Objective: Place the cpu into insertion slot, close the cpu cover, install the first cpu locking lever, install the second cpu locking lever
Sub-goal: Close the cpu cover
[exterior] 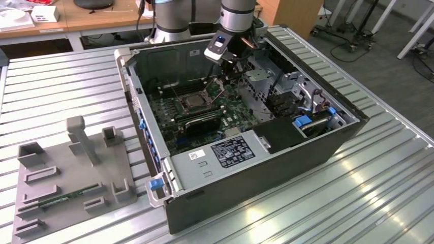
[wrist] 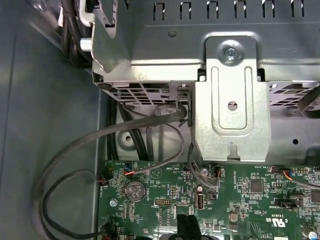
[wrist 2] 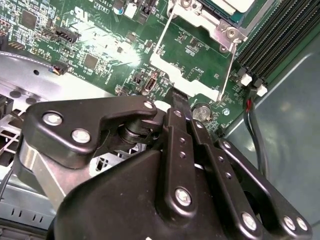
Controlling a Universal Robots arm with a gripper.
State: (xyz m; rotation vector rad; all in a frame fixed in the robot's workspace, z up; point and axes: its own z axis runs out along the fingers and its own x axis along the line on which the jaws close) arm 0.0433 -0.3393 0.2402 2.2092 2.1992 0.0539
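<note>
In the exterior view my gripper (exterior: 230,76) reaches down into the open computer case, just behind the insertion slot (exterior: 195,104) on the green board. The second wrist view shows the pale cpu (wrist 2: 239,4) lying in the silver-rimmed insertion slot (wrist 2: 210,19). The cpu cover (wrist 2: 170,70), a thin silvery frame with a window, stands tilted up from the slot. My gripper (wrist 2: 177,97) is shut, and its black tip rests against the cover's free edge. That tip (wrist: 186,226) also shows over the green board in the first wrist view.
A metal drive cage (wrist: 232,100) and grey cables (wrist: 75,150) crowd the space to the right of the gripper in the exterior view. Black memory slots (wrist 2: 280,35) run beside the socket. The case walls (exterior: 139,101) enclose the board. A grey fixture (exterior: 74,173) sits on the table at the exterior view's left.
</note>
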